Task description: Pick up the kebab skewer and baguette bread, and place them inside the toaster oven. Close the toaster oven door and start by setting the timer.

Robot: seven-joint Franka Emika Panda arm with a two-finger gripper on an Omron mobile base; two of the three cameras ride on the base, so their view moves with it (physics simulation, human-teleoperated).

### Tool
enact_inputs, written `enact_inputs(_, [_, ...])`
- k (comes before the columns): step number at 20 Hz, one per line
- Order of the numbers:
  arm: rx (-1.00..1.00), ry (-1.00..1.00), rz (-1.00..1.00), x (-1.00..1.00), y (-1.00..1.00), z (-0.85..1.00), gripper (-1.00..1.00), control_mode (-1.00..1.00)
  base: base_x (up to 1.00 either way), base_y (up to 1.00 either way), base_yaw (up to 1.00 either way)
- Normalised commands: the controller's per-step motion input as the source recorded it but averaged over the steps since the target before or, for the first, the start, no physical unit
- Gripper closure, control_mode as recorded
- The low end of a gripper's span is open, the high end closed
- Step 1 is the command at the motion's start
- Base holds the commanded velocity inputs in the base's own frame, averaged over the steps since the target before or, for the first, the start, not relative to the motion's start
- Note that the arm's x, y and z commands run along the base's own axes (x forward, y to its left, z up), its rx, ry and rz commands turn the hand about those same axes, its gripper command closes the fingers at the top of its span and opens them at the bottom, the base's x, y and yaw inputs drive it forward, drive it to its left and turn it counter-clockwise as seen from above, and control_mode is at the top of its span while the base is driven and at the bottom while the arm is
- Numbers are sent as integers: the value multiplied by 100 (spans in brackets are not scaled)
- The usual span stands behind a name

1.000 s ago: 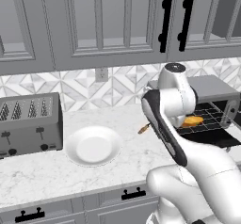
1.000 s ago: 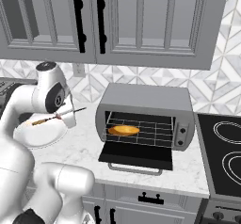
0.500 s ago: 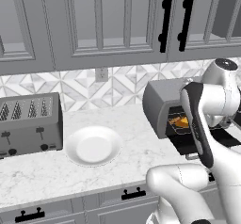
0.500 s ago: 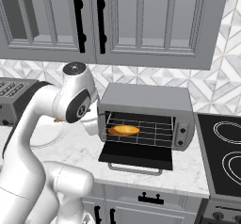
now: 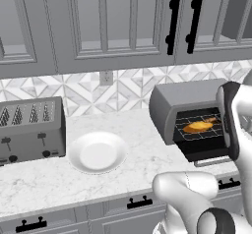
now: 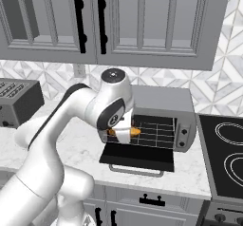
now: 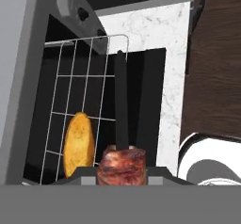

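The grey toaster oven [image 6: 163, 107] stands with its dark glass door [image 6: 138, 155] folded down flat. The golden baguette bread [image 7: 78, 144] lies on the wire rack [image 7: 84, 92] inside; the left base view shows the baguette bread [image 5: 198, 127] from the side. My gripper [image 6: 122, 136] hangs at the oven mouth, shut on the kebab skewer [image 7: 122, 164]. A brown meat chunk sits between the jaws, and the skewer's thin stick points along the oven's open front, just right of the bread. In the hand view my gripper [image 7: 122, 172] is low in the frame, its fingertips mostly hidden by the meat.
A white plate [image 5: 97, 152] lies on the marble counter [image 5: 59, 179]. The slotted grey toaster [image 5: 30, 130] stands at the far left. A black stovetop [image 6: 223, 158] is right of the oven, whose knob panel [image 6: 183, 131] is on its right side. Cabinets hang above.
The arm has swung right, from above the plate to the open oven front, with the skewer in its grip. The bread has stayed on the rack.
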Motion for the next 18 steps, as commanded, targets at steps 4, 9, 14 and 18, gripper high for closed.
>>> enact_inputs(4, [1,0,-3,13,-86,-15,100,-100,0,0,0])
enact_inputs(9, [0,0,0,35,-25,-43,100,-100,0,0,0])
enact_inputs(14, [0,0,0,44,7,-51,100,-100,0,0,0])
enact_inputs(18, [0,0,0,40,0,-41,100,-100,0,0,0])
